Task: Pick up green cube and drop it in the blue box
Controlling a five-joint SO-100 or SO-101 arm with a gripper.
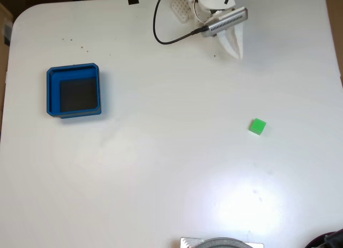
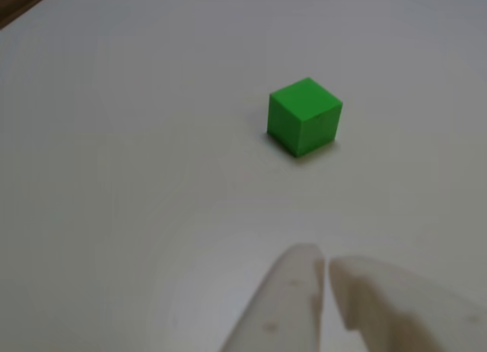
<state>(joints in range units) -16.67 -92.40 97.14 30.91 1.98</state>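
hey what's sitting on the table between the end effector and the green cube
Nothing: in the fixed view, only bare white table lies between the end effector and the green cube.

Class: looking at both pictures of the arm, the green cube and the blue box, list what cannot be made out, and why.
- Arm base: cut off by the top edge, fixed view.
- Cube: its far faces and underside are turned away, other view.
- Gripper: fingers blurred and cut off by the bottom edge, other view.
- Grey round thing: cut off by the bottom edge, fixed view.

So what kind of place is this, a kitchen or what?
Probably a hobby robot test desk, not a kitchen: a plain white table, a small white gripper with its cable, a green cube and a blue box.
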